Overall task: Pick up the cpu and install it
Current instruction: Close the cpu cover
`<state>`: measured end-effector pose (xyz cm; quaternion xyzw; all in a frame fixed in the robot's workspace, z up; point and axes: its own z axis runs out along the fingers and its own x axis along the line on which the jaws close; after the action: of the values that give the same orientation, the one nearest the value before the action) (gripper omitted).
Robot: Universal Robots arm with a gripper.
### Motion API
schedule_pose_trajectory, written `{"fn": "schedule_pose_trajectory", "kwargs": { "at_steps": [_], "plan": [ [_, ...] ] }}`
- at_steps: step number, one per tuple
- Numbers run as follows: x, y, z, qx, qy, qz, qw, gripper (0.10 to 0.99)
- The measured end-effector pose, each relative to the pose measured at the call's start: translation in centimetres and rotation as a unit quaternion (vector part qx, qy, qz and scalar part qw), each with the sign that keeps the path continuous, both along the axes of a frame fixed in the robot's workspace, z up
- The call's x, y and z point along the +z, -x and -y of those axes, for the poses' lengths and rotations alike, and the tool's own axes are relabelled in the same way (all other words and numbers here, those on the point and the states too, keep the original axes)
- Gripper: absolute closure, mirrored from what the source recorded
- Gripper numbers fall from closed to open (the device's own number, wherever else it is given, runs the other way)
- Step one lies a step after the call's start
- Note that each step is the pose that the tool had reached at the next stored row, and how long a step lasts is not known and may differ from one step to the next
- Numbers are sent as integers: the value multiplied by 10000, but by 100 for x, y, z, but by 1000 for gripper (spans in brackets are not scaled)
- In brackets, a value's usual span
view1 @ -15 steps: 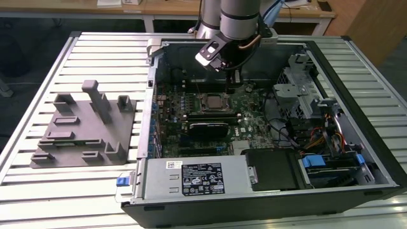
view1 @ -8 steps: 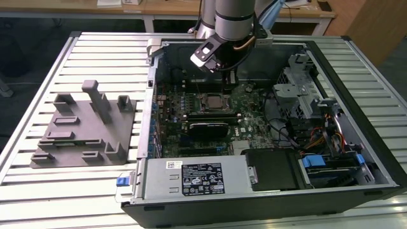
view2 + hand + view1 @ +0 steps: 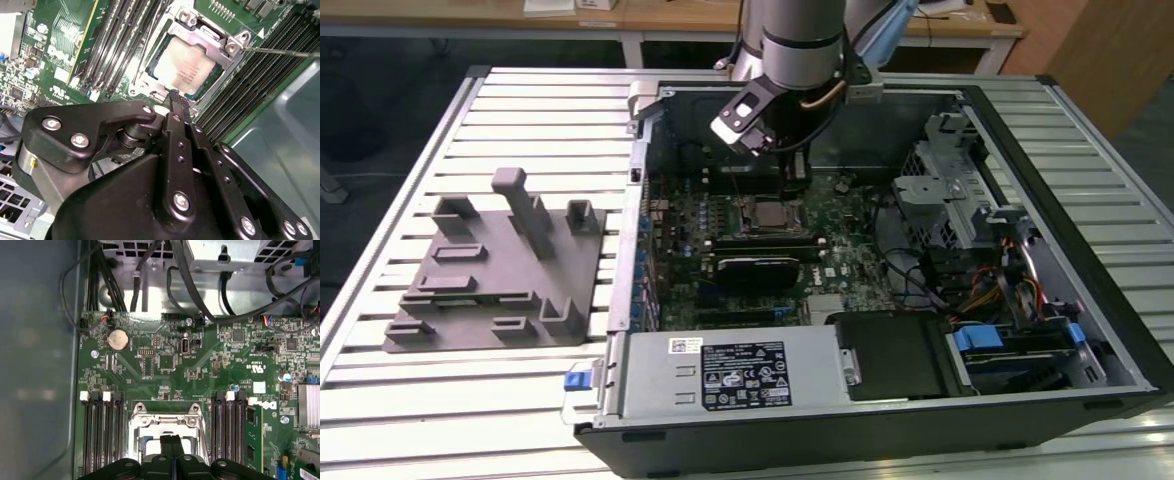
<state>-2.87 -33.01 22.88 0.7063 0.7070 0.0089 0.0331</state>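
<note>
Cpu point(image 3: 187, 67) lies flat inside the metal socket frame point(image 3: 202, 36) on the motherboard point(image 3: 65, 30), so placing looks done. The gripper point(image 3: 178, 96) hangs close over it, fingers pressed together, carrying nothing. Whether the frame is latched is unclear.

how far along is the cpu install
Looks nearly done: the cpu already lies seated, with the metal socket frame down around its edges. In hand: nothing; the gripper hangs just above it, fingers shut and empty. Left: I cannot tell whether the thin lever is latched.
</note>
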Motion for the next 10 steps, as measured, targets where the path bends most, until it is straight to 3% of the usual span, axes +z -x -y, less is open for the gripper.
{"fn": "schedule_pose_trajectory", "kwargs": {
  "at_steps": [10],
  "plan": [
    [-60, 121, 3, -2, 0, 0, 10000, 980]
  ]
}}
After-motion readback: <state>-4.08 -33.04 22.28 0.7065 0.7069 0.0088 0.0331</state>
